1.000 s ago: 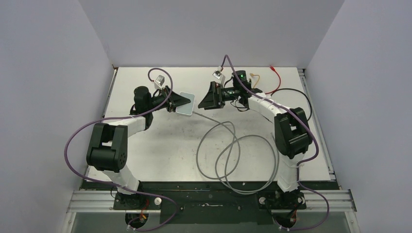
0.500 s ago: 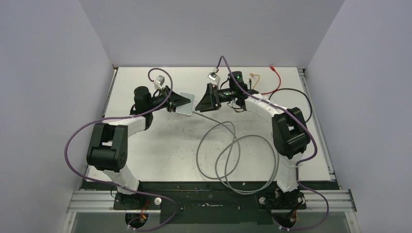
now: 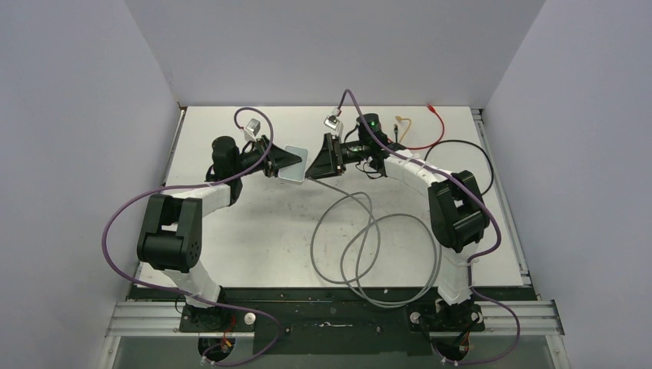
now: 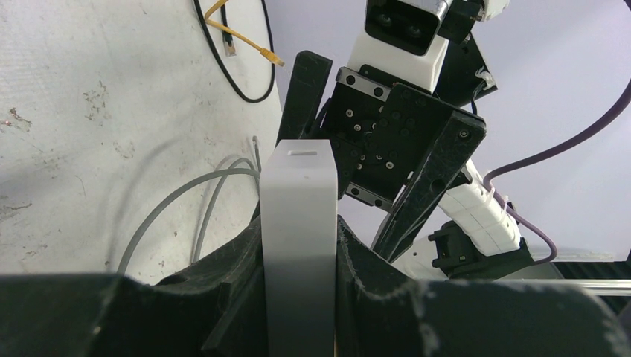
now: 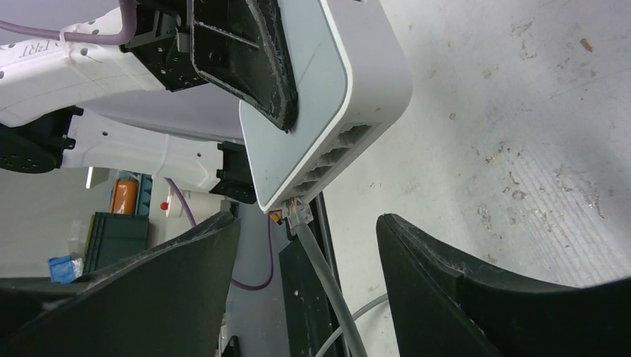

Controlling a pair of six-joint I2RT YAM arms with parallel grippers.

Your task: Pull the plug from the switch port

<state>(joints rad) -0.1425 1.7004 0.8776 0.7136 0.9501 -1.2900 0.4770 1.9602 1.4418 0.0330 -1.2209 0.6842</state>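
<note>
The switch (image 3: 293,163), a flat light-grey box, is held off the table, and my left gripper (image 4: 300,232) is shut on its flat sides. Its row of sockets faces my right gripper (image 5: 306,223). The clear plug (image 5: 300,214) sits in the end socket of the switch (image 5: 350,82), and its grey cable (image 5: 327,282) runs down between my right fingers. The right jaws stand open on either side of the plug and cable, touching neither. From above, the right gripper (image 3: 317,160) is right next to the switch's edge.
The grey cable lies in loose loops (image 3: 369,246) on the table's middle. A yellow cable (image 3: 404,123), a red cable (image 3: 434,115) and a black cable (image 3: 461,154) lie at the back right. Walls enclose the table on three sides.
My right gripper has moved left up to the switch's socket edge, and its jaws have narrowed around the plug. The left arm and the switch have stayed put.
</note>
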